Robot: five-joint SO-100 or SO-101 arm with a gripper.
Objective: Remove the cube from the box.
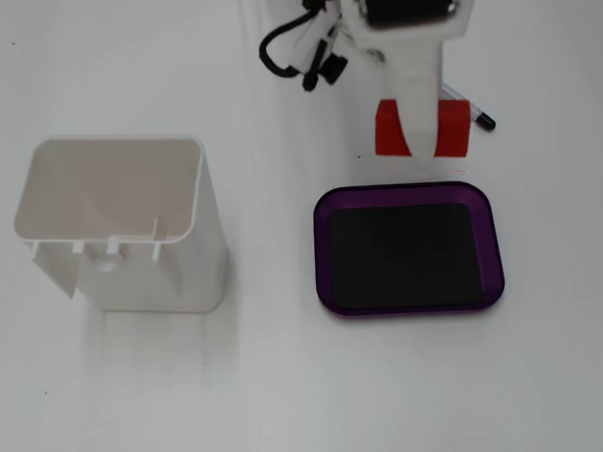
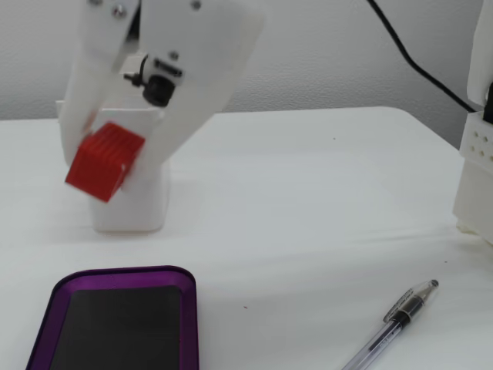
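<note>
Above the tabletop (image 1: 289,387), the jaws clamp the cube (image 2: 104,162), lifted clear of the empty box (image 1: 412,306). Carry it well past the purple rim, lower gently, then release.

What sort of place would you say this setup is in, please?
Probably a hobby or lab desk: a plain white table, a ballpoint pen, and a 3D-printed-looking gripper holding a red cube.

surface: white table (image 1: 289,387) | on it: purple box (image 1: 412,306), white container (image 1: 121,229), pen (image 2: 389,324)
</note>
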